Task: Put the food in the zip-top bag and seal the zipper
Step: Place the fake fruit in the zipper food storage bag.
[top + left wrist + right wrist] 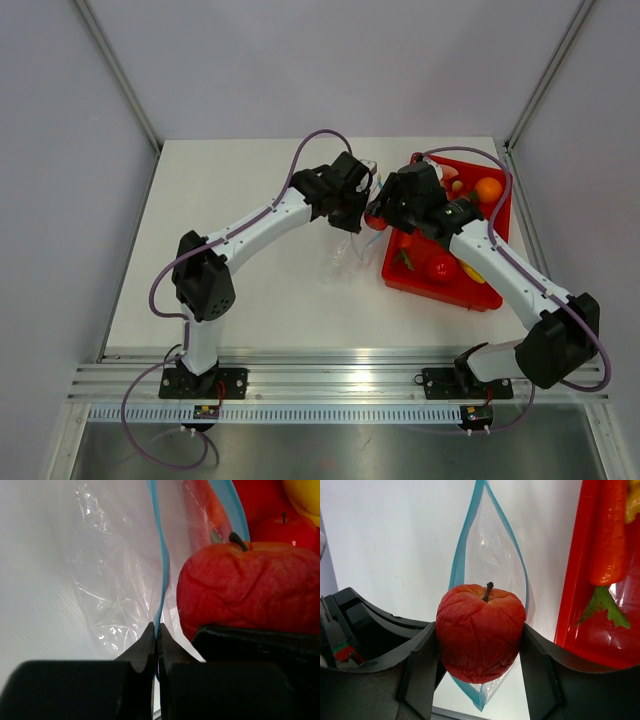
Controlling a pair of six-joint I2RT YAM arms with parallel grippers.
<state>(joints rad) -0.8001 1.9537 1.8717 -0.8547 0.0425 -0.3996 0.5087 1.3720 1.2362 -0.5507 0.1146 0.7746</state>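
Apple (481, 632) — in right gripper (480, 647), at zip-top bag (492, 555) mouth

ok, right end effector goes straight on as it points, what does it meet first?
Its apple would likely enter the open zip-top bag, between the zipper edges; how far off is unclear.

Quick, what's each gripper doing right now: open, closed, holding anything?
Left gripper: closed, pinching the light blue zipper strip of the clear crinkly plastic bag.
Right gripper: holding a wrinkled red toy apple with a dark stem.
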